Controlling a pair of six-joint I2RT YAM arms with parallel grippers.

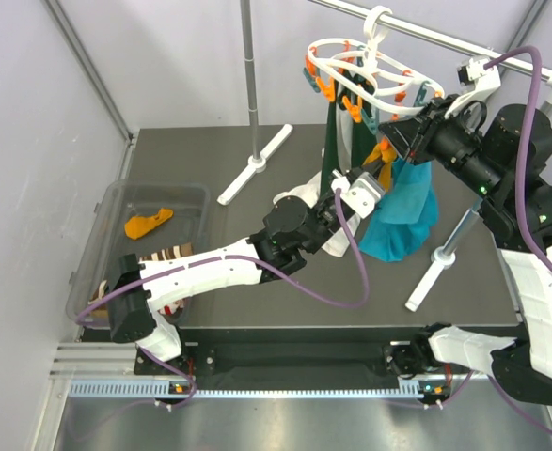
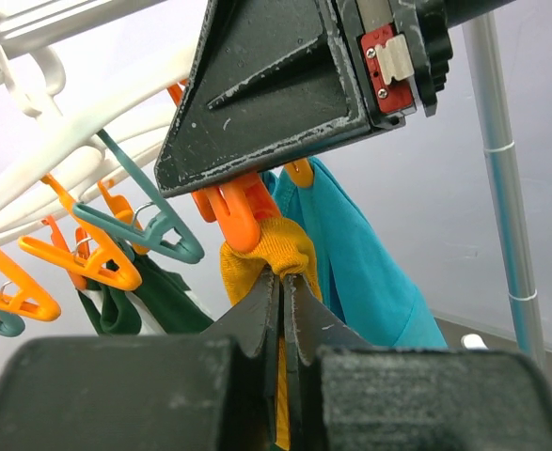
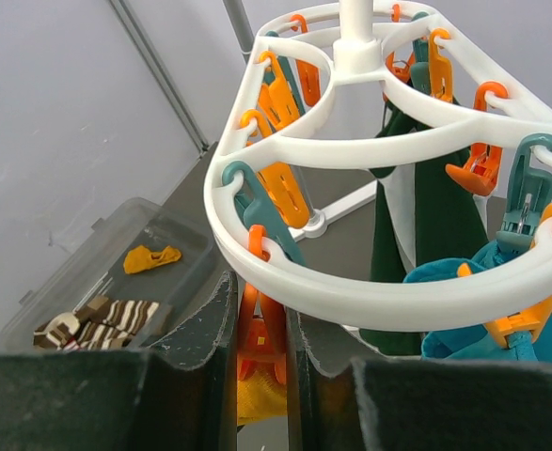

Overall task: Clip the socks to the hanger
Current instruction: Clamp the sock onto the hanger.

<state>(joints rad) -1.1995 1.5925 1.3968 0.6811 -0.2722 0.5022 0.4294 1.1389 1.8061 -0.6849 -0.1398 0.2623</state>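
The white ring hanger (image 1: 355, 58) hangs from the grey rail, with orange and teal clips; it also shows in the right wrist view (image 3: 351, 282). My left gripper (image 2: 285, 282) is shut on a mustard-orange sock (image 2: 274, 246), holding its top edge up into an orange clip (image 2: 233, 209). My right gripper (image 3: 261, 301) is shut on that orange clip (image 3: 268, 334), squeezing its handles, with the mustard sock (image 3: 257, 395) below. In the top view both grippers meet under the hanger near the mustard sock (image 1: 381, 155). A teal sock (image 1: 402, 211) and dark green socks (image 1: 337, 141) hang clipped.
A clear bin (image 1: 116, 202) at the left holds another mustard sock (image 1: 149, 223) and a brown-and-cream striped sock (image 1: 167, 254). Two grey poles with white feet (image 1: 255, 164) (image 1: 435, 272) stand on the dark table. The rail (image 1: 417, 28) runs across the back.
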